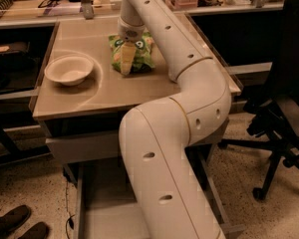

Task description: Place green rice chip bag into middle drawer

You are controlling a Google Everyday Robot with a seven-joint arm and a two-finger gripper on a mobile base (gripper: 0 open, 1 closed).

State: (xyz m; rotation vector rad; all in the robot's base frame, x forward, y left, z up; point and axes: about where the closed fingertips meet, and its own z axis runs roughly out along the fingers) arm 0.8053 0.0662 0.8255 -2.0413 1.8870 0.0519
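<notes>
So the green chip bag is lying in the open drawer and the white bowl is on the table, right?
Not quite. The camera view shows the green rice chip bag on the table, beside the white bowl, with the gripper down at it. The middle drawer below is open, but no bag shows in it. The bowl is on the table, as you said.
</notes>
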